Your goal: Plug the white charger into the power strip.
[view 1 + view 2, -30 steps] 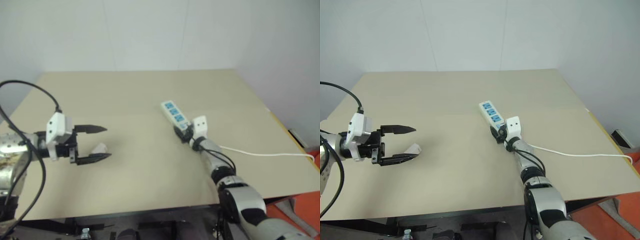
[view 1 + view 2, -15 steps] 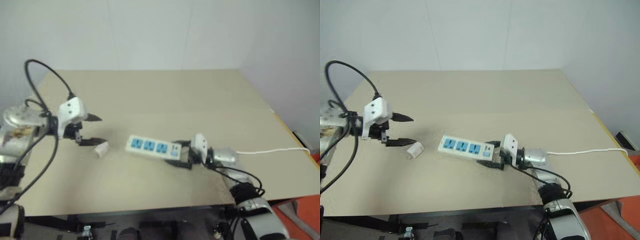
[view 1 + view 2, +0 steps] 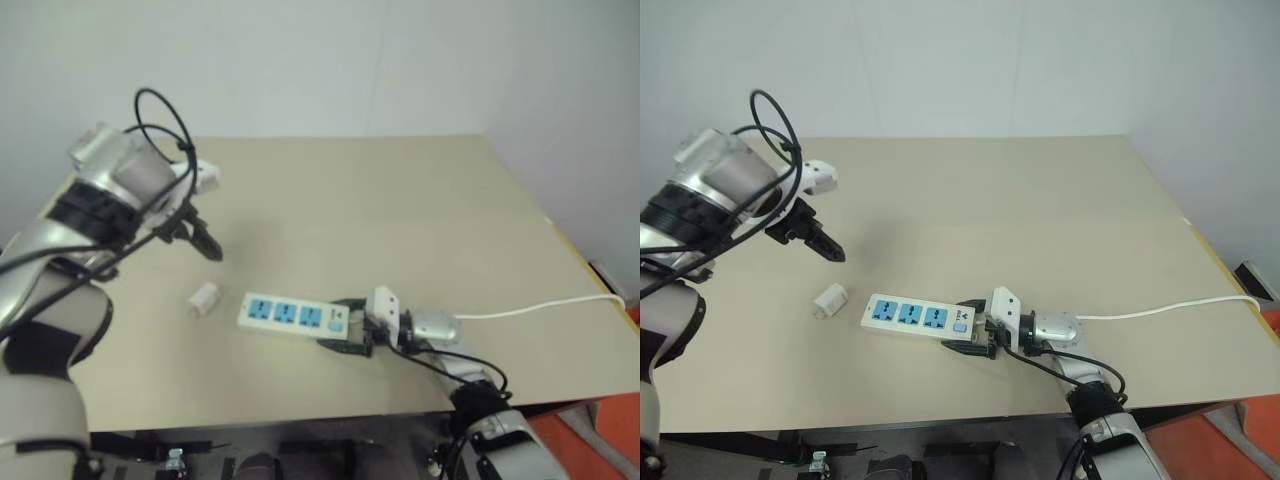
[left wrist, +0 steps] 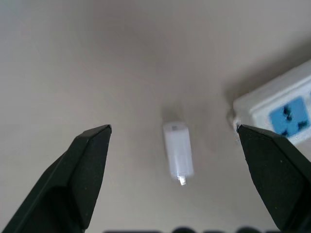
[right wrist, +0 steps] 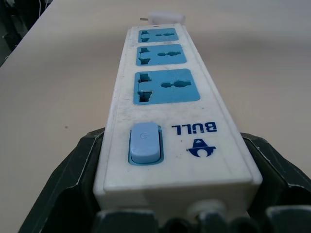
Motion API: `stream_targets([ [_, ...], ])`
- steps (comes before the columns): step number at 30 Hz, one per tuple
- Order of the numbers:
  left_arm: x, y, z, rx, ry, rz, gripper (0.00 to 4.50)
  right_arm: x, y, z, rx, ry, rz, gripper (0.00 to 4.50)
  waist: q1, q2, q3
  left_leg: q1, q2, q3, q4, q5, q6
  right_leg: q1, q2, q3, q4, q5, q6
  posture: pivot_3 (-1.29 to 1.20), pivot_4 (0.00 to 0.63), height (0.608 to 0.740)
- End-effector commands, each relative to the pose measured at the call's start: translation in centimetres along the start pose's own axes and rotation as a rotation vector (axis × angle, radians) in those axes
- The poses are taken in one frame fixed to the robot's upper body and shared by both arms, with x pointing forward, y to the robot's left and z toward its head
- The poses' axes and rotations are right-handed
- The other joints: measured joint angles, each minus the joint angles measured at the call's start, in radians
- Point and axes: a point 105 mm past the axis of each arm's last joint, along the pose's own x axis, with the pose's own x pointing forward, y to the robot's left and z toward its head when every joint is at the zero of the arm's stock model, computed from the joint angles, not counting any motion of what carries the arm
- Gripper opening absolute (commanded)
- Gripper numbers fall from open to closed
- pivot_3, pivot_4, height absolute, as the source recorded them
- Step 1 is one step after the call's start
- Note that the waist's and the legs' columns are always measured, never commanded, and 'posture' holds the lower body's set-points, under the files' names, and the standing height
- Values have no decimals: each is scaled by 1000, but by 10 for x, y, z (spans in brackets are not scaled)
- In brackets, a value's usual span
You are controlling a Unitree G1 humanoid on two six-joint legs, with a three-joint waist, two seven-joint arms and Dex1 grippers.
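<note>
The white charger [image 3: 829, 300] lies flat on the tan table, just left of the power strip [image 3: 912, 314]. The strip lies across the table with three blue sockets facing up. My right gripper [image 3: 962, 325] is shut on its switch end, one black finger [image 5: 73, 179] on each side. My left gripper [image 4: 172, 128] hangs open above the table and points down, with the charger [image 4: 177, 150] between the lines of its fingers [image 4: 82, 170] but well below them. From the head it shows behind and left of the charger [image 3: 204, 296].
A thin white cable [image 3: 530, 308] runs from the strip's held end to the table's [image 3: 400, 200] right edge. A pale wall stands behind the table. The near table edge is close below the strip.
My right gripper pulled the power strip back towards the near edge and swung it to lie crosswise beside the charger. My left arm moved and turned its open gripper downward over the charger.
</note>
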Motion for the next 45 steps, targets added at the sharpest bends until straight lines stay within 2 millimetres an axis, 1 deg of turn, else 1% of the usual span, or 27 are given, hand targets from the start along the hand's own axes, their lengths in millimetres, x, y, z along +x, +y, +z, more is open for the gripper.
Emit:
stream_targets([
  [1, -5, -1, 2, 0, 32, -1, 4500, 1, 2, 12, -30, -34, 5, 3442, 0, -1, 1, -1, 0, 0, 0, 0, 0, -1, 0, 0, 0, 0, 0, 0, 150, 740],
  [4, 3, -5, 3, 34, 63, -18, 4500, 1, 3, 12, -26, -33, 3, 3442, 2, -1, 1, -7, 0, 0, 2, 0, 0, -7, -1, 0, 2, 0, 0, 0, 150, 740],
  [8, 20, -7, 2, 63, 114, -22, 4500, 2, 2, 13, -20, -39, -10, 3442, 5, -1, 1, -8, 0, 0, 3, 0, 0, -8, -1, 0, 2, 0, 0, 0, 150, 740],
  [12, 35, 0, -5, 77, 178, 13, 4500, 2, 3, 14, -12, -42, -19, 3442, 2, -1, 1, -8, 0, 0, 3, 0, 0, -9, -1, 0, 2, 1, -1, 0, 150, 740],
  [16, 49, 3, -6, 92, 205, 45, 4500, 1, 4, 13, -5, -40, -24, 3442, 4, -1, 1, -9, -1, 0, 3, 0, 0, -9, -1, 1, 2, 1, -1, 0, 150, 740],
  [24, 60, -2, 3, 118, 210, 52, 4500, 3, 2, 17, 0, -46, -37, 3442, 4, -2, 1, -12, -1, 0, 5, 0, 0, -11, -1, 0, 3, 1, -1, 0, 150, 740],
  [29, 64, -5, 1, 120, 225, 39, 4500, 1, 1, 16, 1, -43, -44, 3442, 2, -2, 1, -12, -1, 0, 5, 0, 0, -11, -1, 1, 3, 1, -1, 0, 150, 740],
  [32, 64, -4, -2, 117, 237, 35, 3906, 1, 1, 16, 1, -41, -47, 3442, 3, -2, 1, -12, -1, 0, 5, 0, 0, -11, -1, 1, 3, 1, -1, 0, 150, 740],
  [35, 63, -3, -4, 119, 243, 34, 2992, 1, 1, 15, 2, -39, -47, 3442, 2, -2, 1, -12, -1, 0, 5, 0, 0, -11, -1, 1, 3, 1, -1, 0, 150, 740],
  [40, 62, -2, -5, 110, 242, 33, 1299, 2, 1, 15, 6, -37, -41, 3442, 3, -2, 1, -12, -1, -1, 6, 0, 0, -11, -1, 1, 4, 1, -1, 0, 150, 740],
  [41, 62, -2, -5, 110, 242, 33, 1018, 3, 1, 15, 6, -36, -41, 3442, 3, -2, 1, -12, -1, -1, 6, 0, 0, -11, -1, 1, 5, 1, -1, 0, 150, 740],
  [42, 62, -2, -6, 110, 243, 34, 992, 3, 1, 15, 7, -36, -41, 3442, 3, -2, 1, -12, -1, -1, 7, 0, 0, -11, -1, 1, 10, 1, -1, 0, 150, 740],
  [45, 61, 0, -5, 107, 230, 55, 992, 3, 1, 15, 11, -37, -39, 3442, 3, -2, 1, -12, -1, -1, 7, 0, 0, -11, -1, 1, 10, 1, -1, 0, 150, 740],
])
